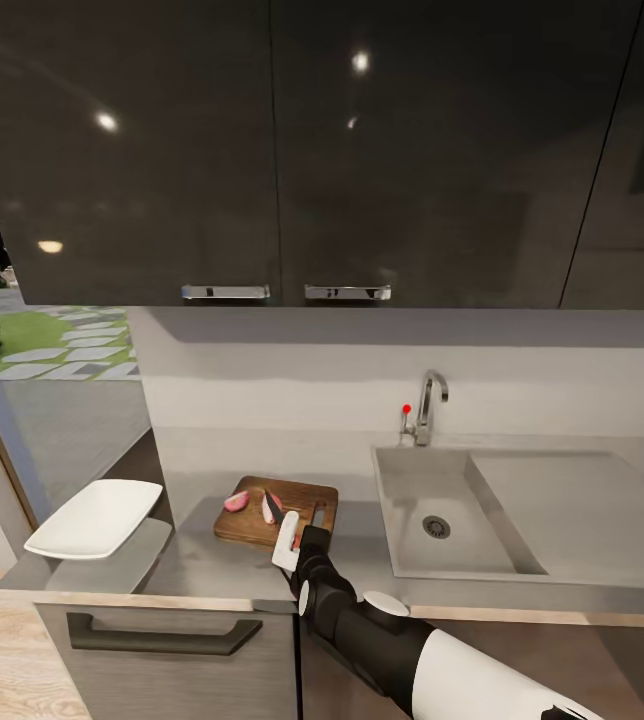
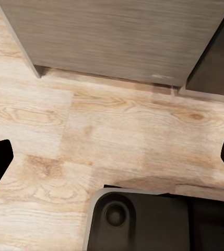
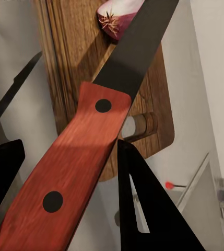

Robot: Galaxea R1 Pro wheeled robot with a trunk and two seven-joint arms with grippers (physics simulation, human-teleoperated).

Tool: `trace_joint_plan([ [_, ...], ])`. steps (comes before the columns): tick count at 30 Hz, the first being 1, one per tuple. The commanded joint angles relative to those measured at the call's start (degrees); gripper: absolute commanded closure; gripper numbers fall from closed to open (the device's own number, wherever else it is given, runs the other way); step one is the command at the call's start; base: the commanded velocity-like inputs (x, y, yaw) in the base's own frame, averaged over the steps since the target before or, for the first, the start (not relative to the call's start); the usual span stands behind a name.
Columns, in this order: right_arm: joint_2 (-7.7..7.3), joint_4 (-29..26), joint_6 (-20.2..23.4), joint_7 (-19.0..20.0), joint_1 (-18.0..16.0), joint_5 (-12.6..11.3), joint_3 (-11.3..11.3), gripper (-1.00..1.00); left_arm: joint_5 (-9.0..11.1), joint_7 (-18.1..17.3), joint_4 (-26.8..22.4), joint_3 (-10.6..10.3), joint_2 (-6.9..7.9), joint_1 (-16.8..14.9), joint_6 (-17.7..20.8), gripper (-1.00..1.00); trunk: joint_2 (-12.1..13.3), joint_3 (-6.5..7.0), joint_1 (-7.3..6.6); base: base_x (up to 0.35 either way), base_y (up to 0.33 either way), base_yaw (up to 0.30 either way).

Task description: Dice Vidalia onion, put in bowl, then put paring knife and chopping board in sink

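Note:
The brown chopping board [image 1: 292, 497] lies on the grey countertop [image 1: 197, 565], left of the sink [image 1: 412, 480]. Two pinkish onion pieces [image 1: 236, 500] rest on the board. My right gripper [image 1: 298, 540] is shut on the paring knife [image 1: 275, 509] at the board's near edge, and the dark blade reaches in next to the right-hand piece. The right wrist view has the red-brown handle [image 3: 65, 172] between my black fingers [image 3: 143, 209], with the blade [image 3: 138, 47] pointing at a cut onion piece [image 3: 117, 15]. The white bowl [image 1: 97, 517] sits at the counter's left end. My left gripper [image 2: 112, 157] hangs open over the wooden floor.
A chrome tap [image 1: 427, 405] with a red dot stands behind the basin, and a drainboard [image 1: 582, 510] runs to its right. Dark wall cabinets [image 1: 282, 150] hang above. A handled drawer front [image 1: 162, 640] sits below the counter. My base [image 2: 138, 219] is near the cabinet foot.

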Motion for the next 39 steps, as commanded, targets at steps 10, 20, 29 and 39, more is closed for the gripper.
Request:
trace_joint_plan([
  [10, -0.1, 0.0, 0.3, -0.3, -0.1, 0.1, 0.2, 1.0, -0.4, -0.3, -0.1, 0.5, -0.08, 0.0, 0.0, -1.0, 0.0, -0.01, 0.02, 0.16, 0.0, 0.0],
  [20, -0.01, 0.0, 0.3, -0.2, -0.1, 0.0, 0.3, 1.0, -0.4, -0.3, -0.1, 0.5, -0.08, 0.0, 0.0, -1.0, 0.0, -0.01, 0.02, 0.006, 0.0, 0.0],
  [29, -0.2, -0.8, -1.2, -0.7, -0.1, 0.3, -0.6, 1.0, -0.4, -0.3, 0.1, 0.5, -0.08, 0.0, 0.0, -1.0, 0.0, -0.01, 0.02, 0.0, 0.0, 0.0],
  [39, -0.16, -5.6, -0.3, -1.2, -0.1, 0.6, -9.8, 1.0, -0.4, -0.3, 0.3, 0.5, -0.08, 0.0, -0.1, -1.0, 0.0, -0.01, 0.02, 0.0, 0.015, 0.0],
])
